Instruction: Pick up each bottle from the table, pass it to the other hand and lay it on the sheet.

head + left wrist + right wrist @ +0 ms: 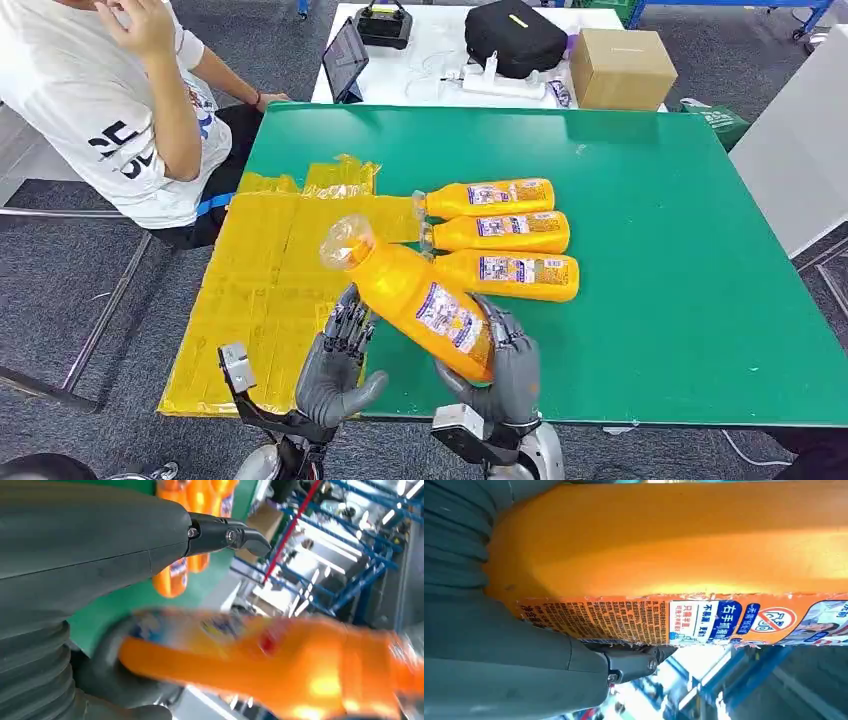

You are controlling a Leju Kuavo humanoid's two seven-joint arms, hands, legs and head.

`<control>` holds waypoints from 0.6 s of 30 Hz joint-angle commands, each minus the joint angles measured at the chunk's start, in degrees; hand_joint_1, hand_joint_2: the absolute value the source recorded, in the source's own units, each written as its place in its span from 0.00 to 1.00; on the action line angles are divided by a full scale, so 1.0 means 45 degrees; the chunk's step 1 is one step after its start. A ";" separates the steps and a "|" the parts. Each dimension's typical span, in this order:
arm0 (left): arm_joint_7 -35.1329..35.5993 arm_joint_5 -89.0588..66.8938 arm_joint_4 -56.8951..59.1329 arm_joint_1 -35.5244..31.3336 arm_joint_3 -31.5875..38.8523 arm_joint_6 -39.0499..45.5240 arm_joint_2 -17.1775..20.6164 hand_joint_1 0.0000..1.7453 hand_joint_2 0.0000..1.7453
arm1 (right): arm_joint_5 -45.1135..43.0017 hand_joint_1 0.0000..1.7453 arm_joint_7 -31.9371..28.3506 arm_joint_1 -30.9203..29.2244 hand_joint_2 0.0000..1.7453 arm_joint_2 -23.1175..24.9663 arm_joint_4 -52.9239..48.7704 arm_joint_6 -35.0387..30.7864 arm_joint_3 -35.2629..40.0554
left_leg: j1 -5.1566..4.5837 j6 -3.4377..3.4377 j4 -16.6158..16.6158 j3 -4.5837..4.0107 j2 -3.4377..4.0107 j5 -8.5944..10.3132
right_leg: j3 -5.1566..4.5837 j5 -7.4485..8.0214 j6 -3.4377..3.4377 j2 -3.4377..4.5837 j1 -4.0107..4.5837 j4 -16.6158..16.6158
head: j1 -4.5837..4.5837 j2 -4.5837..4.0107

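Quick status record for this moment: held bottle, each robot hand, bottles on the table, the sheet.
held bottle: orange bottle, tilted, cap end up toward the sheet side
right robot hand: grips the held bottle at its base end
left robot hand: fingers apart beside the bottle, holding nothing
bottles on table: three lying side by side on the green table
yellow sheet: no bottle fully on it
handover: not yet done
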 commanded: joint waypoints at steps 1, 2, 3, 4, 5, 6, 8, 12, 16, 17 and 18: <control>0.0154 -0.0145 0.0299 -0.0227 -0.0556 -0.0010 0.0795 0.00 1.00 | -0.1250 1.00 -0.0036 -0.1136 1.00 -0.0096 0.3526 0.0291 0.1629 | 0.0008 -0.0007 -0.0022 0.0062 0.0032 -0.0013 | 0.0057 0.0000 -0.0017 0.0015 0.0012 -0.0029 | 0.0005 0.0000; 0.0257 -0.0197 0.0481 -0.0243 -0.0622 0.0042 0.0812 0.00 1.00 | -0.1259 1.00 -0.0039 -0.1243 1.00 -0.0126 0.3683 0.0138 0.1698 | 0.0006 -0.0006 -0.0016 0.0041 0.0028 -0.0009 | 0.0038 0.0002 -0.0013 0.0016 0.0009 -0.0023 | 0.0000 0.0000; 0.0267 -0.0201 0.0534 -0.0266 -0.0638 0.0047 0.0823 0.00 1.00 | -0.1274 1.00 -0.0039 -0.1267 1.00 -0.0120 0.3730 0.0094 0.1723 | 0.0005 -0.0007 -0.0021 0.0065 0.0036 -0.0015 | 0.0058 -0.0003 -0.0019 0.0016 0.0009 -0.0028 | 0.0000 0.0000; 0.0377 -0.0288 0.0733 -0.0327 -0.0699 0.0127 0.0850 0.00 1.00 | -0.1030 1.00 -0.0034 -0.1325 1.00 -0.0128 0.3782 -0.0068 0.1734 | 0.0002 -0.0006 -0.0023 0.0043 0.0018 -0.0004 | 0.0042 0.0001 -0.0015 0.0003 0.0004 -0.0027 | 0.0005 0.0000; 0.0441 -0.0302 0.0888 -0.0371 -0.0712 0.0159 0.0852 0.00 1.00 | -0.1006 1.00 -0.0039 -0.1349 1.00 -0.0087 0.3791 -0.0068 0.1748 | 0.0007 -0.0009 -0.0025 0.0061 0.0018 -0.0009 | 0.0062 -0.0001 -0.0021 0.0000 0.0010 -0.0034 | 0.0000 0.0000; 0.0485 -0.0327 0.1026 -0.0433 -0.0735 0.0201 0.0861 0.00 1.00 | -0.0989 1.00 -0.0039 -0.1394 1.00 -0.0066 0.3854 -0.0068 0.1829 | 0.0002 -0.0007 -0.0020 0.0046 0.0013 -0.0007 | 0.0047 -0.0001 -0.0017 -0.0002 0.0004 -0.0026 | 0.0000 0.0000; 0.0503 -0.0359 0.1229 -0.0545 -0.0713 0.0255 0.0827 0.00 1.00 | -0.0931 1.00 -0.0014 -0.1475 1.00 0.0031 0.4002 -0.0043 0.2074 | 0.0003 -0.0008 -0.0020 0.0047 0.0015 -0.0007 | 0.0047 0.0000 -0.0019 -0.0002 0.0006 -0.0028 | 0.0005 0.0000; 0.0538 -0.0365 0.1509 -0.0700 -0.0674 0.0348 0.0743 0.00 1.00 | -0.0786 1.00 0.0111 -0.1735 1.00 0.0198 0.4947 0.0041 0.2999 | 0.0005 -0.0012 -0.0024 0.0060 0.0019 -0.0012 | 0.0056 -0.0005 -0.0024 -0.0001 0.0009 -0.0028 | 0.0000 0.0000; 0.0538 -0.0370 0.1579 -0.0727 -0.0650 0.0381 0.0737 0.00 1.00 | -0.1034 1.00 0.0079 -0.1799 1.00 0.0328 0.5348 0.0133 0.3250 | 0.0006 -0.0009 -0.0021 0.0048 0.0014 -0.0009 | 0.0043 -0.0004 -0.0017 -0.0003 0.0009 -0.0025 | 0.0000 0.0000; 0.0538 -0.0370 0.1579 -0.0727 -0.0650 0.0381 0.0737 0.00 1.00 | -0.1034 1.00 0.0079 -0.1799 1.00 0.0328 0.5348 0.0133 0.3250 | 0.0008 -0.0012 -0.0025 0.0069 0.0009 -0.0015 | 0.0066 -0.0012 -0.0024 -0.0013 0.0013 -0.0029 | -0.0005 0.0000; 0.0539 -0.0359 0.1533 -0.0696 -0.0637 0.0370 0.0756 0.00 1.00 | -0.1128 1.00 0.0043 -0.1824 1.00 0.0278 0.5392 0.0080 0.3322 | 0.0003 -0.0006 -0.0010 0.0024 0.0006 -0.0005 | 0.0017 -0.0003 -0.0009 -0.0006 0.0005 -0.0015 | 0.0010 0.0000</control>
